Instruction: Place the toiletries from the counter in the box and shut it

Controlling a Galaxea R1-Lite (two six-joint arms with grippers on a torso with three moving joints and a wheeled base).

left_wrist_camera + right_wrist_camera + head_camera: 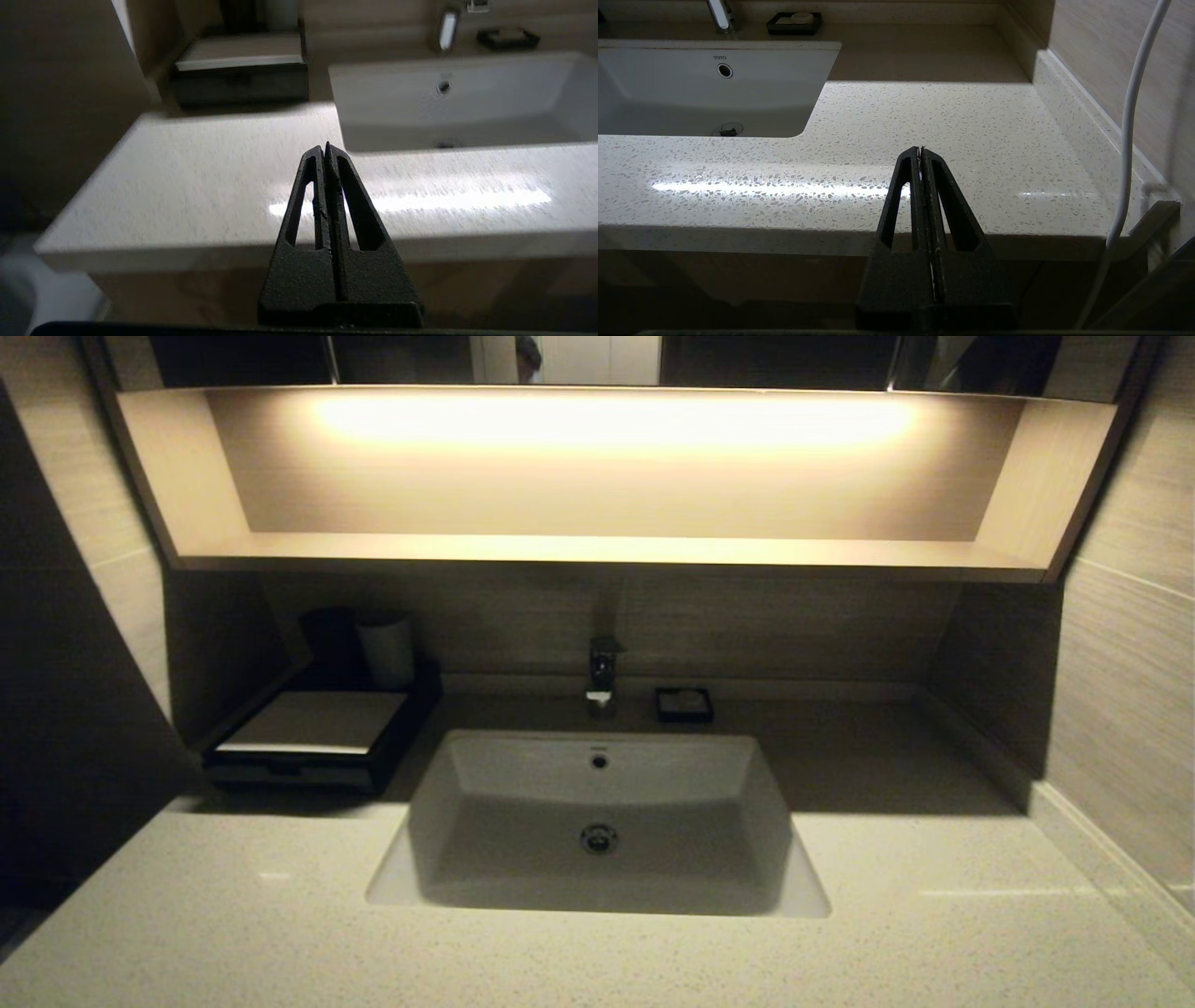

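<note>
Box on the counter left of the sink, cups behind it.

Long pale wooden wall shelf at 12 o'clock, warm strip light glowing under its top. Horizontally grained beige wall panels at 3 o'clock, dark mirror cabinet above.
</note>
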